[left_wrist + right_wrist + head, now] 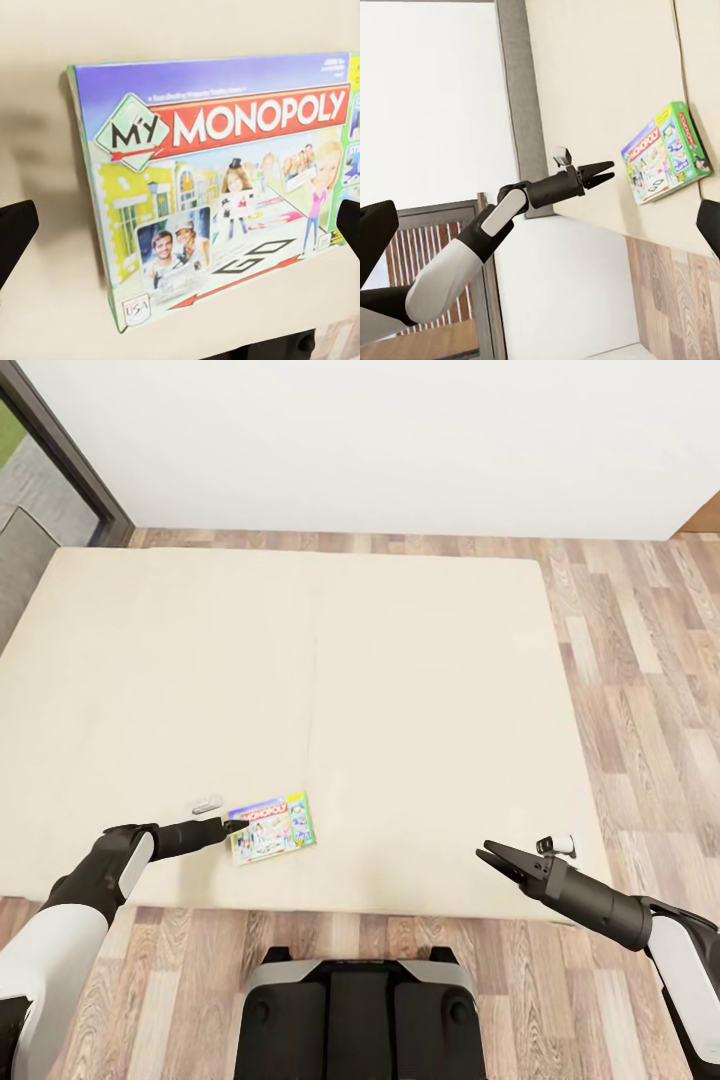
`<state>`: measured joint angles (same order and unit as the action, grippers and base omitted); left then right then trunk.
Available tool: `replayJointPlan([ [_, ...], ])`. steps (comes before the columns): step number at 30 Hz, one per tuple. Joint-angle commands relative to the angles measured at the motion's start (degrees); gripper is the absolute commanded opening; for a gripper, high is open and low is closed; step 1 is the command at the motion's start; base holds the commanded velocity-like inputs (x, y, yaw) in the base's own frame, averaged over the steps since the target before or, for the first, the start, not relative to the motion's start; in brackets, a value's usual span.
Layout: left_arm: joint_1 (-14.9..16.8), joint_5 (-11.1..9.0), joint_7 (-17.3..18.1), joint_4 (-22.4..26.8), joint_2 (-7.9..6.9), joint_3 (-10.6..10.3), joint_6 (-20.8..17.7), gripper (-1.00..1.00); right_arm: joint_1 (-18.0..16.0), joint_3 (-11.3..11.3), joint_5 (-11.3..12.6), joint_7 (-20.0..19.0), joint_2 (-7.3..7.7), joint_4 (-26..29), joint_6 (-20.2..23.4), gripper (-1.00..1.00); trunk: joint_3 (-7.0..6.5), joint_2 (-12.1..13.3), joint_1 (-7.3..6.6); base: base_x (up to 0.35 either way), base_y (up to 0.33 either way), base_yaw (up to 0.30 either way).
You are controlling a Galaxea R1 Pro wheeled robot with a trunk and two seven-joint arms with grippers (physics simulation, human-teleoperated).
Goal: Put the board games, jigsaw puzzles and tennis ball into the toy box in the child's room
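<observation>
Beige mattress: the low wide bed point(400, 690) is a smooth, matte, plain slab on a wood-plank floor point(640, 660), against a white wall point(400, 440).
Board game: one thin flat rectangular printed box, purple-topped with a red "My Monopoly" band and green edges point(272, 827), lies flat near the bed's front edge, toward its left corner; glossy card, sharp corners.
Left claw: the black left gripper point(237, 824) is level with the box's left short edge, tips at or just beside it; in the left wrist view the box point(217, 180) sits between two spread dark fingers point(15, 240), so the claw looks parted and holds nothing.
Right claw: the black right gripper point(490, 855) hovers over the bed's front edge, well apart from the box, fingers spread wide open, empty.
Step in hand: judged to be the approach for picking this game up.
Next move: probably getting one finger under the thin edge, since the box lies flush on soft fabric.
</observation>
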<state>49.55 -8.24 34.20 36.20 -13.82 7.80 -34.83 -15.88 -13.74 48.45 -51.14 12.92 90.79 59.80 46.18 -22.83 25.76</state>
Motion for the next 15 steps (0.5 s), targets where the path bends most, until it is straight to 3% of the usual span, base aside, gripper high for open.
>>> replayJointPlan([
  [1, 0.02, -0.29, 0.08, 0.01, 0.01, 0.12, -0.35, 1.0, -0.03, -0.05, -0.19, -0.29, 0.0, 0.0, 0.2, 1.0, 0.16, -0.09, 0.03, 0.0, 0.0, 0.0],
  [15, 0.02, -0.29, 0.06, 0.16, 0.43, 0.12, -0.07, 1.0, -0.03, 0.06, -0.28, -0.19, 0.0, 0.0, 0.2, 1.0, 1.47, -0.09, 0.03, 0.0, 0.0, 0.0],
])
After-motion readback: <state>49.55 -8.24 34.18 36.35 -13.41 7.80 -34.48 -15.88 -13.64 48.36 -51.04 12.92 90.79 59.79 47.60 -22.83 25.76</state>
